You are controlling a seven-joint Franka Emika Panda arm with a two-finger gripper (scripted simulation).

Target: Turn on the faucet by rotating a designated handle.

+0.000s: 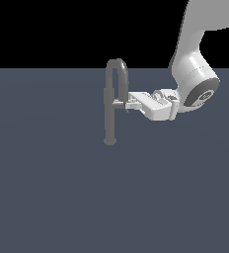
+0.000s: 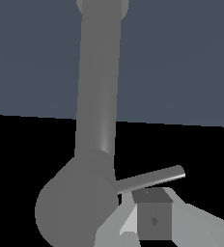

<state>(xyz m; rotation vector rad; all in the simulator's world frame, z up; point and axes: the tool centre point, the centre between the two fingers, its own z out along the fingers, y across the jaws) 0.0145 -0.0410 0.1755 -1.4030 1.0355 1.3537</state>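
Observation:
The faucet (image 1: pixel 109 106) is a tall slim grey tap with a vertical post, a small round base and an arched spout on top. The handle (image 1: pixel 120 104), a short lighter-grey stub, sticks out from the post's mid-height toward the exterior view's right. My gripper (image 1: pixel 130 103) lies horizontal, pointing at the post, with its tips right at the handle's end. In the wrist view the post (image 2: pixel 97 96) runs down the frame left of centre, the handle (image 2: pixel 152 177) is a thin rod, and my gripper (image 2: pixel 144 205) sits just beside it. The fingers are together, and the handle is not between them.
The faucet stands on a flat dark blue-grey surface (image 1: pixel 62 197). My white arm (image 1: pixel 193 74) comes in from the upper part of the exterior view's right. Nothing else shows.

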